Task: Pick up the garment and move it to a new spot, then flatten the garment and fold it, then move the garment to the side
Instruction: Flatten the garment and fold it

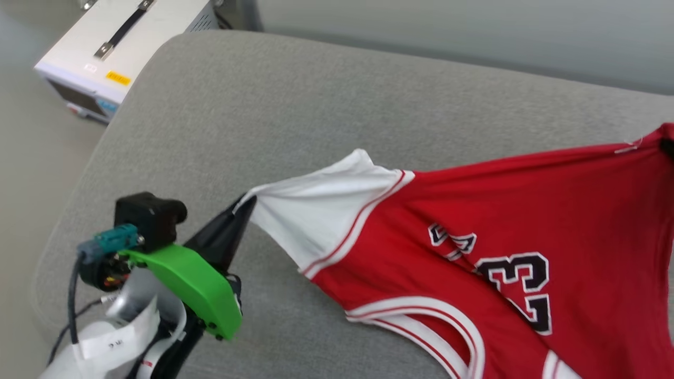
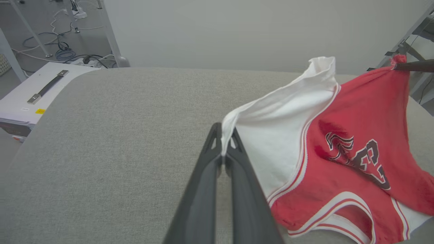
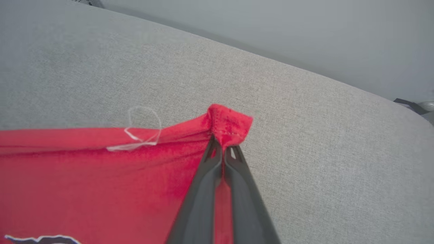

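Held red jersey [image 1: 526, 210] taut over grey cushion [image 1: 263, 105].
Clamped left gripper [image 2: 222, 135] on white sleeve [image 2: 271, 135], right gripper [image 3: 222, 145] on red corner.

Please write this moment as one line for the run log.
garment: stretched between both grippers over grey cushion | left gripper: shut on white sleeve | right gripper: shut on red corner

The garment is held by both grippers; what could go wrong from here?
1. The left gripper pinches the garment only by the edge of its white sleeve; it may slip out.
2. The right gripper holds a small red corner, beside a loose white thread; pulling harder might strain that seam.
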{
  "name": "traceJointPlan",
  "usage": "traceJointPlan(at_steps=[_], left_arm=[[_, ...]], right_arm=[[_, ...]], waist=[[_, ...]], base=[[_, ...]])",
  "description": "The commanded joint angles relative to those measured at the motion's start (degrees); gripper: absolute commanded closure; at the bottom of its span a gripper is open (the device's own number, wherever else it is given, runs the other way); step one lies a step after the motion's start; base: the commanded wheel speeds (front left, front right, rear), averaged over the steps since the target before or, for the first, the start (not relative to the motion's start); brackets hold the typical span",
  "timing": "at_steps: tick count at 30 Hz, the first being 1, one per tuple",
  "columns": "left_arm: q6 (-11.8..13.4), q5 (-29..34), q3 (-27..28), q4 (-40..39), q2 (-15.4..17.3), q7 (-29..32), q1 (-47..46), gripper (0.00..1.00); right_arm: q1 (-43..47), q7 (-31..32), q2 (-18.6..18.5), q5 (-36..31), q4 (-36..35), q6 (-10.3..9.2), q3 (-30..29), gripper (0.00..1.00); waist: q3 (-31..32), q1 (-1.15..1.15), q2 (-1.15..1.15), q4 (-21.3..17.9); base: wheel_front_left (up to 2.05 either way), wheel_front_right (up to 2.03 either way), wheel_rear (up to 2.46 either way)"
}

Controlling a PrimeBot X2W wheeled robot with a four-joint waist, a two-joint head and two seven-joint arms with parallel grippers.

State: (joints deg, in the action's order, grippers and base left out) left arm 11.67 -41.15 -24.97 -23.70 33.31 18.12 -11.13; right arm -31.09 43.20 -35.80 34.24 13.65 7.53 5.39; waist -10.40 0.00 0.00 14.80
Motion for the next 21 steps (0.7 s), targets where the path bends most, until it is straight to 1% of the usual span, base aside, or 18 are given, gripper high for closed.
traceJointPlan(at_steps=[1,7,12,17,21], left_arm=[[0.57,0.77,0.96,-0.53,0.77,-0.51,-1.9,1.0],[1.5,3.06,3.34,-3.18,1.69,-1.05,-6.78,1.0],[2.25,5.33,5.19,-4.36,2.42,-1.39,-11.44,1.0],[3.49,7.36,8.05,-4.26,2.21,-3.33,-16.92,1.0],[3.6,8.85,9.49,-3.67,2.37,-4.39,-21.76,1.0]], right_arm=[[0.1,-0.94,-0.37,-0.12,-1.21,-0.04,-0.39,1.0],[0.44,-2.0,-0.65,0.54,-7.34,-0.04,-2.16,1.0],[0.35,-1.72,-0.7,0.39,-12.52,-0.04,-3.76,1.0],[-0.55,-1.84,-0.84,0.16,-17.36,-0.04,-5.45,1.0],[-2.19,-2.62,-0.36,-0.47,-20.29,-0.04,-6.67,1.0]], waist=[[4.44,0.0,0.0,-4.56],[6.7,0.0,0.0,-8.32],[7.82,0.0,0.0,-10.8],[7.81,0.0,0.0,-12.92],[7.14,0.0,0.0,-14.42]], base=[[0.0,0.0,0.0],[0.0,0.0,0.0],[0.0,0.0,0.0],[0.0,0.0,0.0],[0.0,0.0,0.0]])
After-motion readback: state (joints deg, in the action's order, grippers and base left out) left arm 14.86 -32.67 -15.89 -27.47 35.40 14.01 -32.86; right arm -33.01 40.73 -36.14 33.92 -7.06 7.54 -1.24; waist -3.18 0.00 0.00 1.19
